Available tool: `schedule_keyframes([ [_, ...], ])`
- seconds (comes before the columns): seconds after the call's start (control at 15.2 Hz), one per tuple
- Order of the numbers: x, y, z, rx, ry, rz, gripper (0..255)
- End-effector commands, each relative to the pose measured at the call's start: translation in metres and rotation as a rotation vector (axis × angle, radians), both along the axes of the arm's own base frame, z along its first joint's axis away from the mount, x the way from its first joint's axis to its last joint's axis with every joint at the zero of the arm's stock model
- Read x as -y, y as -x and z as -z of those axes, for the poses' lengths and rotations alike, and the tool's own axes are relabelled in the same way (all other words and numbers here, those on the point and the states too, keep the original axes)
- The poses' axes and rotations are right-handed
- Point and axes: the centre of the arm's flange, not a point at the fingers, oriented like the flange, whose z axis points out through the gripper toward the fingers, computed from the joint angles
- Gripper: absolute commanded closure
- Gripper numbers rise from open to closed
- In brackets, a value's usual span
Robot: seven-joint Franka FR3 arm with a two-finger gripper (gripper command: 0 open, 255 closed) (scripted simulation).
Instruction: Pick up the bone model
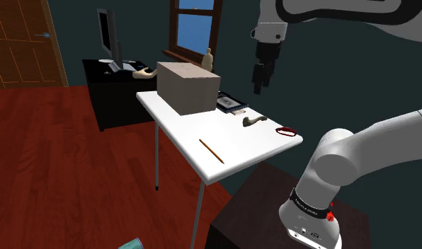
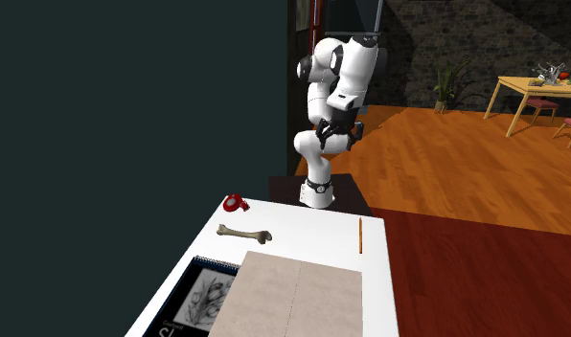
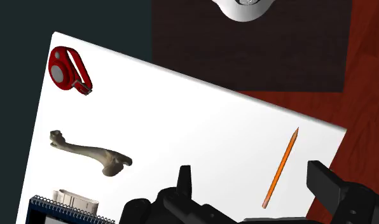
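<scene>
End effector (image 3: 250, 173) spread above white table (image 3: 201, 124), bone model (image 3: 88, 153) lying free

white table (image 1: 238, 139) bears box (image 1: 187, 86), notebook (image 1: 231, 104), bone (image 1: 255, 121), pencil (image 1: 211, 151), red object (image 1: 286, 131).

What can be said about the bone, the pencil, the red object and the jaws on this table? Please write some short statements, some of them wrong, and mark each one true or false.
1. The bone lies on the white table, between the red object and the spiral notebook. True.
2. The jaws are shut on the bone. False: they stand apart above the table and hold nothing.
3. The pencil leans against the box. False: it lies flat on the table, apart from the box.
4. The red object sits near a corner of the table. True.
</scene>
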Motion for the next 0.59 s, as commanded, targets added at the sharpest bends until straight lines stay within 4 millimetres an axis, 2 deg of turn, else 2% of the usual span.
schedule_keyframes([
  [0.0,0.0,0.0,0.0,0.0,0.0,0.0,0],
  [0.53,0.081,0.021,0.06,-0.014,0.005,-0.313,0],
])
